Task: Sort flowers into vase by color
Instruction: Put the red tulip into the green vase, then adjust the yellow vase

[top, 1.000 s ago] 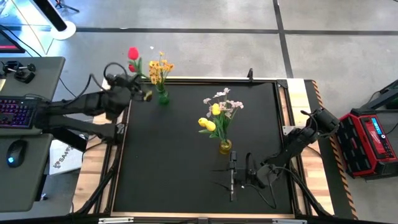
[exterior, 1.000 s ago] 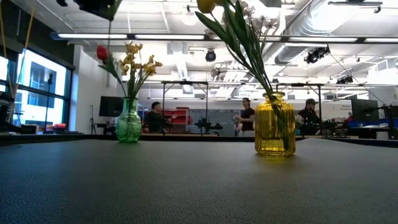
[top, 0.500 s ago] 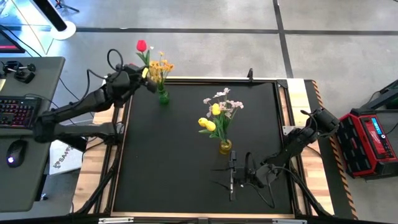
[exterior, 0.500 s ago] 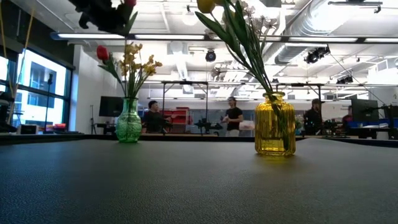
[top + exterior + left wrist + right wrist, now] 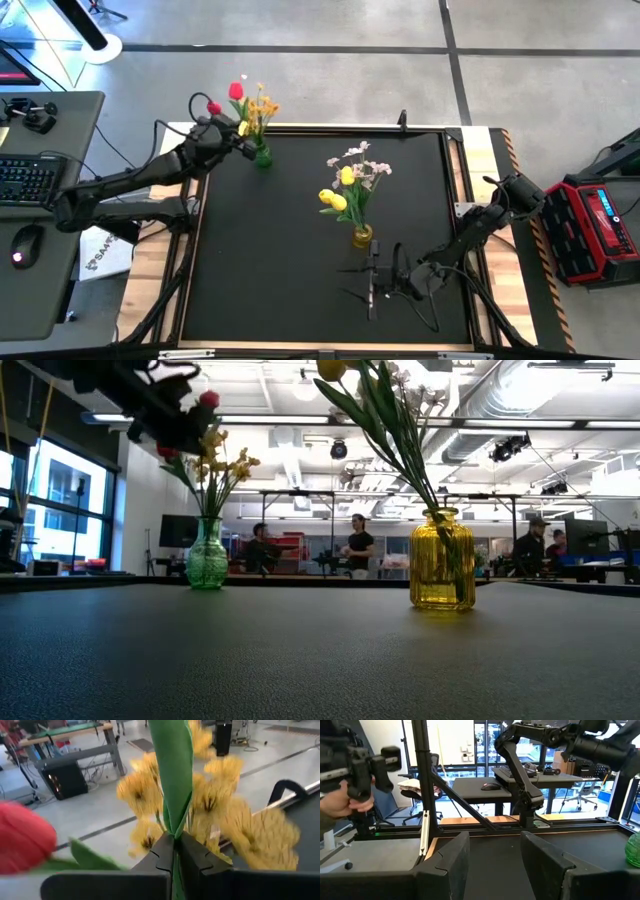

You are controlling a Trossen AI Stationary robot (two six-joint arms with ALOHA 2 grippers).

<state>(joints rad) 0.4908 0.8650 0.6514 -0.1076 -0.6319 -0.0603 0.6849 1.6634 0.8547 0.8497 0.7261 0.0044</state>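
My left gripper (image 5: 238,130) (image 5: 183,428) hovers over the green glass vase (image 5: 261,156) (image 5: 207,555) at the far left corner, shut on a red flower whose bloom (image 5: 237,90) (image 5: 208,400) stands above the orange-yellow sprig (image 5: 259,108) (image 5: 210,805). That sprig and a second red bloom (image 5: 213,107) (image 5: 22,842) stand with their stems in this vase. The yellow vase (image 5: 362,236) (image 5: 441,560) holds three yellow tulips (image 5: 334,199) and the pink-white sprig (image 5: 360,160). My right gripper (image 5: 372,285) (image 5: 492,855) waits open, low over the near right of the mat. My left gripper pinches the red flower's green stem (image 5: 175,851) between its two fingertips (image 5: 162,855), just below a long leaf (image 5: 174,775). The stem runs up past the fingers and the flower is lifted clear, roughly upright, its lower stem hidden under the gripper.
The black mat (image 5: 300,290) lies bare between the two vases and in front of them. A raised frame (image 5: 190,250) borders the table. A desk with keyboard and mouse (image 5: 28,245) stands to the left, a red case (image 5: 600,225) to the right. People move in the room behind (image 5: 358,548).
My left gripper has carried the red flower from over the table's far left corner toward the green vase, swinging right and coming down. The bloom now stands over the orange-yellow sprig. The gripper has stayed shut on the stem.
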